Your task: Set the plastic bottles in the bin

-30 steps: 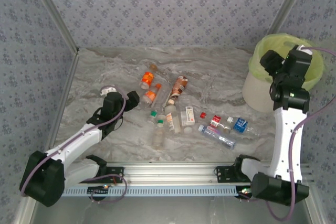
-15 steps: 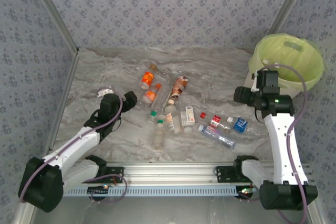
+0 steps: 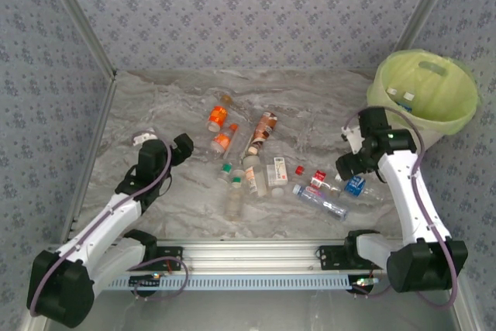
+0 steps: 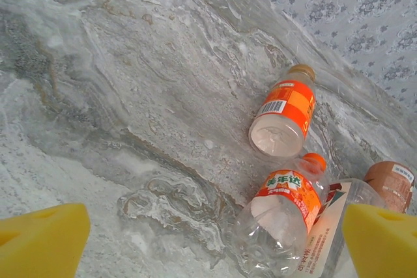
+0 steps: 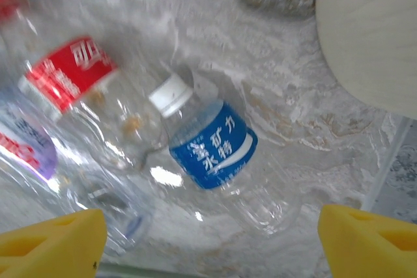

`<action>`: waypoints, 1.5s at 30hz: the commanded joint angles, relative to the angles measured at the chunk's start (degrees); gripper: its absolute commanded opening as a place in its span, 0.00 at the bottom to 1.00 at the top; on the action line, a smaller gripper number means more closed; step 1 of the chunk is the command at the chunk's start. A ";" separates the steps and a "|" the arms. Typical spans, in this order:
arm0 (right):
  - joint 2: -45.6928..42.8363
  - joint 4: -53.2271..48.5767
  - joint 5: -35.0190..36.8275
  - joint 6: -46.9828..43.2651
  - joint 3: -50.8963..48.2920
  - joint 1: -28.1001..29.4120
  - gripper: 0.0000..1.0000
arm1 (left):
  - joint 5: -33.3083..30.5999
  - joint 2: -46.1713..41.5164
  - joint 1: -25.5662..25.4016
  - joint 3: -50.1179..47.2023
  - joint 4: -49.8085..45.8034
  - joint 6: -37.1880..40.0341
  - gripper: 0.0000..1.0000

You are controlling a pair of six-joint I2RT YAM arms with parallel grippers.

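Observation:
Several plastic bottles lie scattered mid-table. My right gripper (image 3: 346, 167) hovers open just left of the blue-labelled bottle (image 3: 356, 185). In the right wrist view that bottle (image 5: 215, 154), white-capped, lies on the table ahead of my right gripper (image 5: 208, 242), untouched, with a red-labelled bottle (image 5: 71, 76) beside it. My left gripper (image 3: 180, 147) is open and empty at the left of the pile. Ahead of the left gripper (image 4: 212, 245) lie two orange-labelled bottles (image 4: 283, 118) (image 4: 283, 216). The bin (image 3: 422, 87), lined in lime green, stands at the far right with bottles inside.
A long clear bottle with a purple label (image 3: 320, 201) lies near the front. A brown-labelled bottle (image 3: 264, 129) and small green-capped ones (image 3: 227, 170) sit mid-pile. Patterned walls close the table on three sides. The bin's off-white wall (image 5: 371, 30) stands close to my right gripper.
The right arm has swung from over the bin down to the table beside the blue-labelled bottle, and its jaws have spread wider. The left arm has drawn back slightly to the left.

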 commanded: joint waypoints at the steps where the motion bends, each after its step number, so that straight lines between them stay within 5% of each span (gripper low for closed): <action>1: 2.05 -5.44 4.55 -7.68 -2.61 1.21 0.91 | 1.79 -2.42 1.09 -0.74 -1.43 1.39 1.00; 2: 2.70 -5.08 5.03 -8.14 -3.39 1.56 1.00 | 1.69 -2.88 1.14 -0.30 -2.54 1.65 0.99; 5: 3.61 -2.11 8.65 -8.50 -4.59 2.02 1.00 | 0.79 -3.85 1.17 1.35 -6.67 3.06 0.99; 10: 5.46 -1.59 2.26 -16.69 -6.07 0.71 1.00 | 2.93 -4.34 1.22 2.02 -7.00 8.09 0.99; 15: 9.58 1.87 -1.47 -23.80 -8.24 -2.96 1.00 | 24.04 -4.79 0.73 -0.42 4.57 18.53 0.99; 18: 11.02 5.11 -0.10 -28.26 -10.02 -4.38 1.00 | 30.45 -4.63 -2.45 -0.31 8.13 20.89 1.00; 22: 12.30 11.70 -1.44 -33.86 -12.77 -7.93 1.00 | 30.96 -4.29 -6.70 0.64 7.19 25.42 1.00; 36: 20.76 24.64 -0.62 -46.46 -19.06 -14.13 0.93 | 28.94 -2.78 -6.87 -1.05 8.61 24.16 1.00; 45: 25.03 32.50 -0.96 -46.31 -20.84 -13.59 0.93 | 27.49 -2.77 -6.87 -1.13 7.99 24.06 0.99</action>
